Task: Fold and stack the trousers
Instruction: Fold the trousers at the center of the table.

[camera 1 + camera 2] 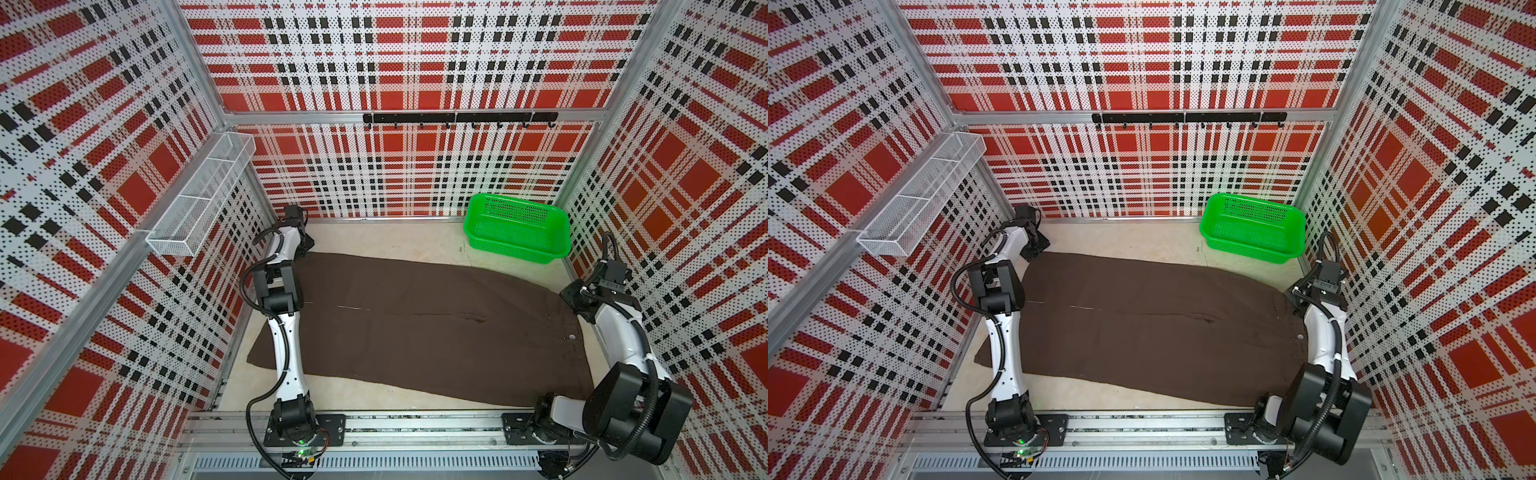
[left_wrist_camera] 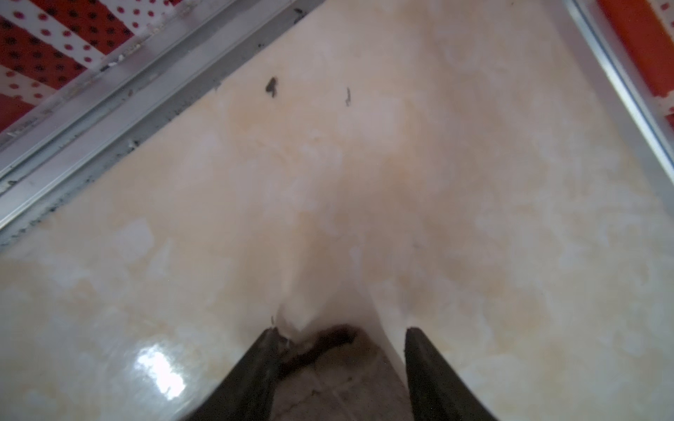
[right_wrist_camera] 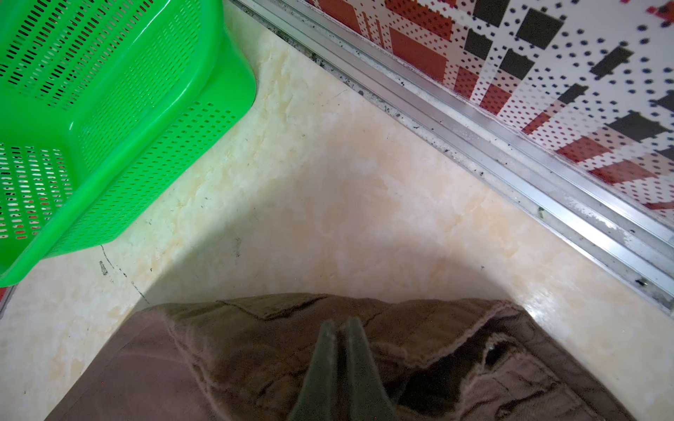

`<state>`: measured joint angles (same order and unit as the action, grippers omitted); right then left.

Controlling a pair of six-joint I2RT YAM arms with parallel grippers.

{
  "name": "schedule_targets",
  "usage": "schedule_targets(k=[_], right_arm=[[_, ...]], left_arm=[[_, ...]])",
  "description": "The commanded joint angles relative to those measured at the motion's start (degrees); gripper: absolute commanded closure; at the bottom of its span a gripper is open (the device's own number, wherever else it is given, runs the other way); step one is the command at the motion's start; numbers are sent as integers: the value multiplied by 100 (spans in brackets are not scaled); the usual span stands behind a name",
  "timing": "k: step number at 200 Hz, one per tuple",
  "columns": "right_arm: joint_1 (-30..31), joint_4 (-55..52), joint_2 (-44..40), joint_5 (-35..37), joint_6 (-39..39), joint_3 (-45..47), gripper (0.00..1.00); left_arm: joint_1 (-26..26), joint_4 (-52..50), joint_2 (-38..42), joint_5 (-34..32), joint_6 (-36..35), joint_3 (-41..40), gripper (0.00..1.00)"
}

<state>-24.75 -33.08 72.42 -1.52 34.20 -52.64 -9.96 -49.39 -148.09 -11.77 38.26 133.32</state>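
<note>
In both top views the trousers [image 1: 415, 332] [image 1: 1142, 332] lie flat and spread out on the pale floor [image 1: 395, 237]. They reach almost from one side wall to the other. The leg ends are on the left arm's side and the waist is on the right arm's side. The left gripper [image 1: 306, 248] is down low at the far corner of the leg ends. The right gripper [image 1: 579, 305] is raised at the far corner of the waist. A green basket [image 1: 515, 247] stands on the floor in the far corner behind the waist. It is near the trousers but does not touch them.

In the left wrist view the left gripper [image 2: 341, 330] has its two fingers [image 2: 255, 371] apart. A brown corner of the trousers [image 2: 321, 346] fills the gap between them. Past the tips there is only bare floor.

In the right wrist view the right gripper [image 3: 341, 322] has its fingers pressed together. They lie over the rumpled waist of the trousers [image 3: 237, 346]. It is not clear if any cloth is pinched between them. The green basket [image 3: 109, 91] stands past a strip of bare floor.
</note>
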Motion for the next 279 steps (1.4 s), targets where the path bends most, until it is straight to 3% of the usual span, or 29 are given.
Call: schedule_targets(k=[1,83,129,148,173,213,279], right_arm=[[20,131,-78,-106,57,43,100],[-1,280,-133,-234,8,101,100],[-126,457,-36,-408,-28,226,100],[-152,521,30,-512,3,263,100],[-203,653,19,-676,82,311,100],[-378,1047,-26,-1181,364,450,100],[-794,2367,233,-2214,752,543,100]], left_arm=[[37,-380,-219,-197,-86,230,43],[252,-546,-359,-415,45,444,60],[240,-530,-315,-457,206,516,92],[234,-357,-116,-528,217,495,100],[223,229,436,-432,77,272,100],[146,1502,1435,321,-308,-570,100],[-221,2893,2021,1711,-419,-1569,100]])
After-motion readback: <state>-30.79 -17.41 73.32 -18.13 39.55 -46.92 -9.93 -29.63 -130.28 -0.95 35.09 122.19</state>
